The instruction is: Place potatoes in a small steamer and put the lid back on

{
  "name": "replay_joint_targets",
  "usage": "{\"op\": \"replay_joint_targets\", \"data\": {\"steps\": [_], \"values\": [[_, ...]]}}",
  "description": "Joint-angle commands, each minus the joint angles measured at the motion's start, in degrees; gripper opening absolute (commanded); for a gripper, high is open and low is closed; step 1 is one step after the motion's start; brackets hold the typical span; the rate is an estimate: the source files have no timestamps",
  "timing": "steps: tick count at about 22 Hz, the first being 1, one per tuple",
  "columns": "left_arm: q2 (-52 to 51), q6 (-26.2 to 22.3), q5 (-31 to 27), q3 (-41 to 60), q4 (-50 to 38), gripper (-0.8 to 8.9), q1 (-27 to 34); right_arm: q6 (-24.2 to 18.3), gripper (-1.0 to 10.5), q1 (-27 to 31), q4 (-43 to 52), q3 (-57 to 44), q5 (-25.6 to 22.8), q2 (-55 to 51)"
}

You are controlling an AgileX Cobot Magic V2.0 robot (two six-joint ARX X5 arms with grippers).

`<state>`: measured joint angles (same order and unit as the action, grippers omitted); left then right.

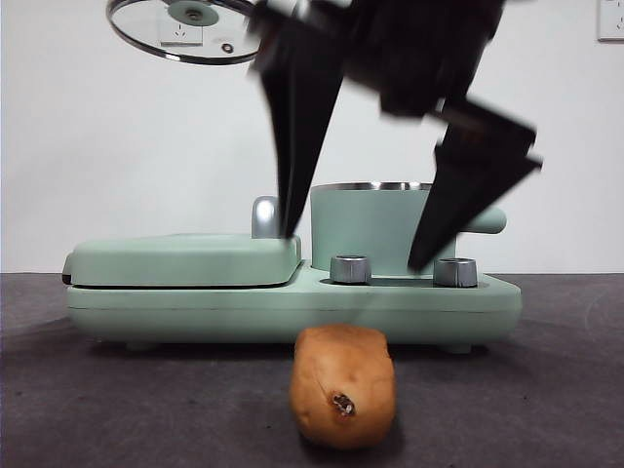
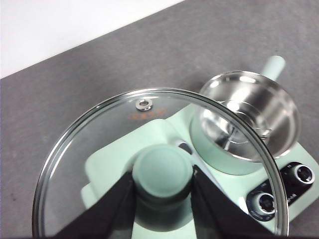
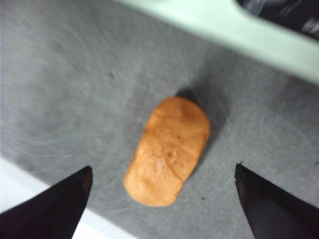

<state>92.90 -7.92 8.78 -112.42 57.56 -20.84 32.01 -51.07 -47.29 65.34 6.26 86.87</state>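
- The right hand hangs over the counter with its jaws spread wide and nothing between them; the potato lies on its side below, in front of the green cooker base, untouched.
- The left hand is clamped on the knob of the lid and holds it high in the air — off to one side of the small steamer, whose steel bowl stands uncovered and has no potato in it.
- Likely trouble: the potato is rounded and smooth-looking, so I judge a grip taken near one end could squeeze it out sideways or roll it toward the base. Closing across its short middle looks safer.
- A second risk — the potato sits just beside the base, so the far jaw may strike the base on the way down.
- The raised lid hangs by its knob alone; a tilt could let it swing against the right arm.
- Hard to make out: the right arm is blurred in the front view and covers part of the steamer. The right wrist view is soft, so how near the jaws are to the counter is unclear. The lid is cut off by the top edge of the front view.
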Motion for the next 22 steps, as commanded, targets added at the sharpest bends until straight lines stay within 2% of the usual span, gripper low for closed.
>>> {"op": "replay_joint_targets", "data": {"steps": [1,8,12,14,17,19,22], "values": [[-0.76,-0.35,0.04,-1.88,-1.46,0.21,0.96,1.05,4.6,-1.36,0.07,1.03,-0.35,4.68],[-0.76,-0.37,0.04,-1.88,-1.70,0.21,2.51,0.98,4.3,-1.64,4.09,1.03,-0.07,14.21],[-0.76,-0.37,0.04,-1.88,-1.81,0.21,2.51,0.98,1.1,-1.68,3.91,1.20,0.46,14.95],[-0.74,-0.37,0.04,-1.88,-1.81,0.21,2.51,0.61,1.0,-1.25,1.18,3.45,1.44,14.86],[-0.74,-0.37,0.04,-1.88,-1.81,0.21,2.51,-4.96,1.0,1.29,-7.65,13.53,1.20,14.86],[-0.74,-0.35,0.04,-1.88,-1.88,0.21,2.51,-8.92,1.0,4.85,-13.73,22.16,1.22,15.04],[-0.74,-0.35,0.04,-1.88,-2.25,0.21,2.51,-13.88,0.9,11.13,-17.92,32.13,1.11,15.87]]}}
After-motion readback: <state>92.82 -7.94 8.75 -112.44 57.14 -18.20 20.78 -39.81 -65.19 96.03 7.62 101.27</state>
